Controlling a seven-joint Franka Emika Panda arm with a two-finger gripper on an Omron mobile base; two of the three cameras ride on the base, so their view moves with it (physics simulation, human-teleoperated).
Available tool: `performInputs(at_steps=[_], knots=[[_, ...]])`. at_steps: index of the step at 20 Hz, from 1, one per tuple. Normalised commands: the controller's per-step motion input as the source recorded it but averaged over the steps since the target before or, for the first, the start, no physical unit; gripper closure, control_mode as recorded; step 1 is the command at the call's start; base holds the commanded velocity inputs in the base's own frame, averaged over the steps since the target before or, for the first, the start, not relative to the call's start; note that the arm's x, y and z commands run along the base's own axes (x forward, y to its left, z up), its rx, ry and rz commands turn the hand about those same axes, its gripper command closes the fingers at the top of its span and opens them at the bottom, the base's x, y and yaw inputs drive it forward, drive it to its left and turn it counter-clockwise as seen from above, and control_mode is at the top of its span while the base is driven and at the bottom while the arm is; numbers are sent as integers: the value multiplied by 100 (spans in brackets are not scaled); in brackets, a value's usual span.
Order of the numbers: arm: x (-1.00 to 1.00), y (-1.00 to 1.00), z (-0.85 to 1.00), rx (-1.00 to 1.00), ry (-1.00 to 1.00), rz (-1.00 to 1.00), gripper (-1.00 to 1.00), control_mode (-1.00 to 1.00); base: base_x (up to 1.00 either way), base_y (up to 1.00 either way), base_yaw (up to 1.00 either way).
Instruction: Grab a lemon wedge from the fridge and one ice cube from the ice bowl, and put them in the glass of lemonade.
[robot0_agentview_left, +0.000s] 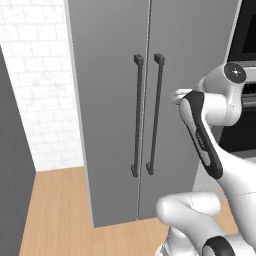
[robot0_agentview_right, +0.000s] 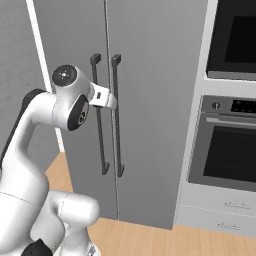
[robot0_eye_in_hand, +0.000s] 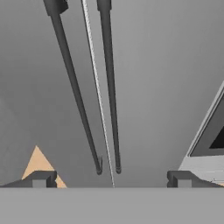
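The fridge is a plain flat grey on both doors, with two dark charcoal bar handles and a thin pale seam between the doors. The wall beside it carries a white brick-tile pattern, the floor is a light orange wood with plank lines, and the oven column has black glass fronts in silver-grey frames above white drawers. The end effector has dark grey finger tips, and the arm is white with black joints.

Glossy white rounded arm segments with dark joint bands — grey disc caps at the joints.
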Motion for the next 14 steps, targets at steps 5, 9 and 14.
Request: performInputs(at_steps=[5, 9, 14], knots=[[68, 3, -17, 0, -1, 0, -100, -100, 0, 0, 0], [76, 0, -22, 0, -5, 0, -100, -100, 0, 0, 0], [83, 0, -29, 0, -3, 0, -100, -100, 0, 0, 0]])
